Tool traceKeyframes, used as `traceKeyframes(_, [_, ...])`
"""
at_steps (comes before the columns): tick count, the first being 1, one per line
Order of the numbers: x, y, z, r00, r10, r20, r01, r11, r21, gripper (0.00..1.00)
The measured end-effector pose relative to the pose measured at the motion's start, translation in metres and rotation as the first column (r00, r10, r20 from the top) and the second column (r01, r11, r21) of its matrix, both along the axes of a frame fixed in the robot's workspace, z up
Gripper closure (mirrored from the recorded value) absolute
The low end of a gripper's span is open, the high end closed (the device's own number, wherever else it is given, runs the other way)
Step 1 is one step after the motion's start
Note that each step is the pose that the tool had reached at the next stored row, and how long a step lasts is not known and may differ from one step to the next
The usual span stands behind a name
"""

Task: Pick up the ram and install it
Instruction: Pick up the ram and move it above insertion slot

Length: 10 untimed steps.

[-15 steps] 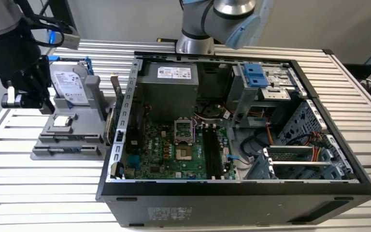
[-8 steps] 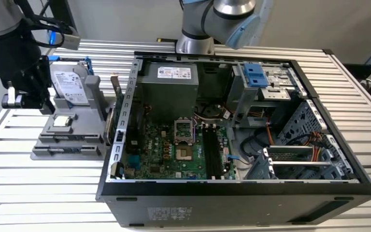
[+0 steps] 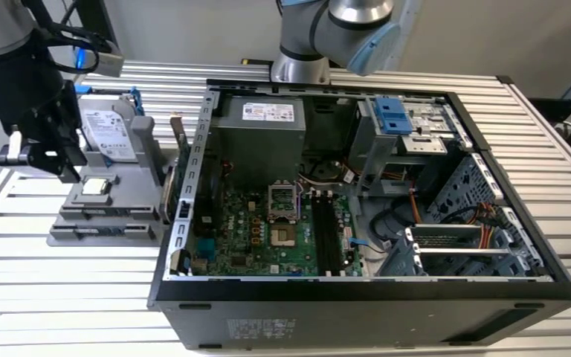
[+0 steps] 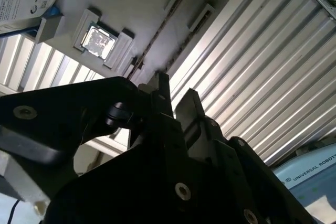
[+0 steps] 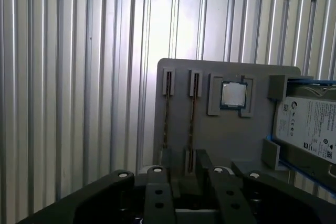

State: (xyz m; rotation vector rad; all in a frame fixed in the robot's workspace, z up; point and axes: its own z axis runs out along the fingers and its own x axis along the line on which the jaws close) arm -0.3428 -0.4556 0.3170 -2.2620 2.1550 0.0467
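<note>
1. In the first wrist view the ram (image 5: 192,114) stands on edge in a slot of the grey holder (image 5: 231,135), showing as a thin brown line. A twin stick (image 5: 166,114) stands in the slot just beside it, and a processor (image 5: 233,94) sits between these slots and the hard drive (image 5: 310,124). The gripper (image 5: 188,176) hovers above the slot ends with its fingers (image 5: 157,184) spread and nothing pinched. I judge this to be the approach for the grasp. To do it well, the jaws should straddle the stick's flat faces near its middle, clear of the slot's end posts and of the twin.
2. In the second wrist view the fingertips (image 4: 164,85) stand slightly apart with a sliver of light between them. They are near the holder but touch no stick. Which of the two sticks they line up with I cannot tell. A straight descent, square to the slot, looks safest.
3. In the exterior view the holder lies on the slatted table (image 3: 68,297) at 9 o'clock from the open computer case (image 3: 365,286). The arm's base (image 3: 300,65) stands at 12 o'clock from the case. The dark wrist (image 3: 8,67) enters at 10 o'clock, with the tool pointing down over the holder.
</note>
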Motion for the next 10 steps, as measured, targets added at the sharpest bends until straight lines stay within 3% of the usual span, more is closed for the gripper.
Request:
traceKeyframes(6, [0.0, 0.0001, -0.0003, 1.0, -0.001, -0.0005, 0.001, 1.0, -0.0002, 0.0])
traceKeyframes(8, [-0.0001, 0.0001, -0.0021, 0.9999, -0.002, -0.0098, 0.002, 1.0, -0.0003, 0.0])
traceKeyframes(10, [-0.0001, 0.0001, -0.0058, 0.9999, -0.002, -0.0108, 0.002, 1.0, -0.0002, 0.0])
